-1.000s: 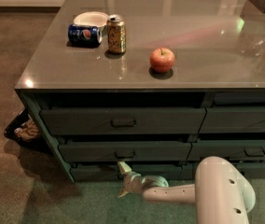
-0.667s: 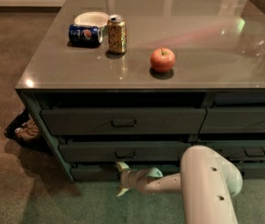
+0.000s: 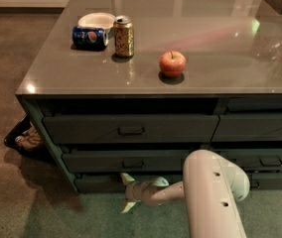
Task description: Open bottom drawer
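Dim, warm scene, lit from above. The glossy countertop (image 3: 220, 78) shows pale reflection streaks along the upper edge, a hot spot at its left front corner, and green-pink sheen at upper right. The apple (image 3: 172, 63) and standing can (image 3: 123, 36) cast short, soft shadows. The overhang puts the drawer fronts in deep shadow; the bottom drawer (image 3: 99, 183) is near black and grainy. The gripper (image 3: 127, 193), lower centre-left just before that drawer with fingers spread, and the white arm (image 3: 210, 197) are brightest down low.
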